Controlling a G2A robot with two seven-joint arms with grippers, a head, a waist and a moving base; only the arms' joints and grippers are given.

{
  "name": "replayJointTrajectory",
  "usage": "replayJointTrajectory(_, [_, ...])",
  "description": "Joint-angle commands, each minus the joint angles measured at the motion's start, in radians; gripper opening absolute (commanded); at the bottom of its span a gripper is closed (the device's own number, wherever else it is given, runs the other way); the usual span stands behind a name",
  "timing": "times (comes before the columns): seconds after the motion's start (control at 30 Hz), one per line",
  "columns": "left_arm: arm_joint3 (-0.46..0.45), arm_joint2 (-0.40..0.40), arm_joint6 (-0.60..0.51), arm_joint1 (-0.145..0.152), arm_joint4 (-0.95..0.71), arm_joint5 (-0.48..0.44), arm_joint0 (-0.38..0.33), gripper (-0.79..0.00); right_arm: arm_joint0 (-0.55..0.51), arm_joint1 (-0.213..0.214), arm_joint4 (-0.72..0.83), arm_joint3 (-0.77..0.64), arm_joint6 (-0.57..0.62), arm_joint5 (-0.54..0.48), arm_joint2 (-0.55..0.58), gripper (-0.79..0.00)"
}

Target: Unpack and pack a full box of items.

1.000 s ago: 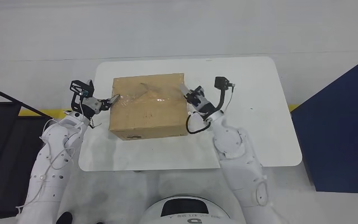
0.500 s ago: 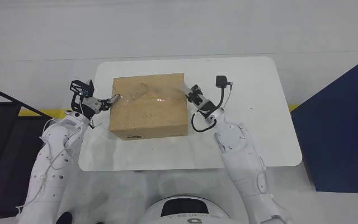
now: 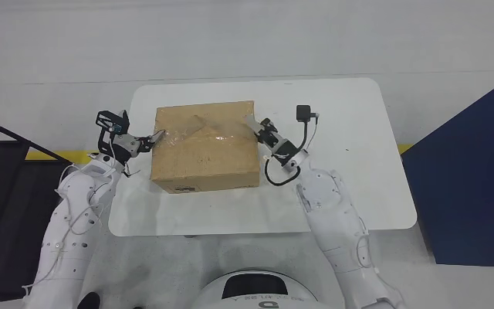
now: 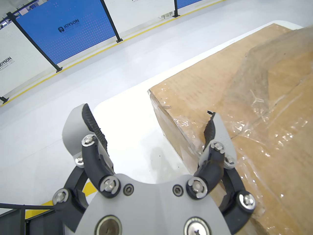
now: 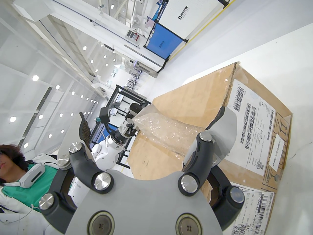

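I find one cardboard box [image 3: 204, 148] lying mid-bench [image 3: 347, 170], with clear tape [image 3: 202, 133] across its top. My left pincer [image 3: 157, 137] stands at its left edge, and my right pincer [image 3: 252, 123] at its right edge by the far corner. Both are spread wide, one finger over the top and one off the side, gripping nothing. I cannot confirm contact. Count: one box, two pincers.

We had our left gripper [image 4: 150, 123] spread wide at a corner of the brown cardboard box [image 4: 247, 94], one finger over its clear-taped top, the other over the white table [image 4: 132, 145].
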Motion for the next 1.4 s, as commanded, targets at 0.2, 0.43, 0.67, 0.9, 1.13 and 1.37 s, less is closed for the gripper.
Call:
replayJointTrajectory(0.2, [-0.055, -0.065, 0.042, 0.006, -0.002, 0.026, 0.035, 0.0, 0.066, -0.001, 0.01, 0.041, 0.027, 0.04, -0.058, 0.0])
replayJointTrajectory(0.43, [-0.081, -0.169, 0.088, 0.024, 0.025, -0.066, 0.092, 0.0, 0.112, -0.003, 0.027, 0.089, 0.028, 0.061, -0.093, 0.0])
replayJointTrajectory(0.67, [-0.02, -0.21, 0.096, 0.039, -0.098, -0.343, 0.111, 0.0, 0.132, -0.001, 0.038, 0.109, 0.022, 0.067, -0.109, 0.0])
replayJointTrajectory(0.9, [0.079, -0.128, -0.237, 0.034, -0.492, -0.413, 0.026, 0.0, 0.141, 0.003, 0.04, 0.115, 0.017, 0.073, -0.12, 0.0])
replayJointTrajectory(1.13, [0.079, -0.079, -0.466, 0.04, -0.694, -0.4, -0.034, 0.0, 0.131, 0.009, 0.043, 0.113, 0.003, 0.071, -0.121, 0.0])
replayJointTrajectory(1.37, [0.057, -0.065, -0.464, 0.042, -0.669, -0.386, -0.026, 0.0, 0.119, 0.015, 0.047, 0.107, -0.003, 0.065, -0.118, 0.0])
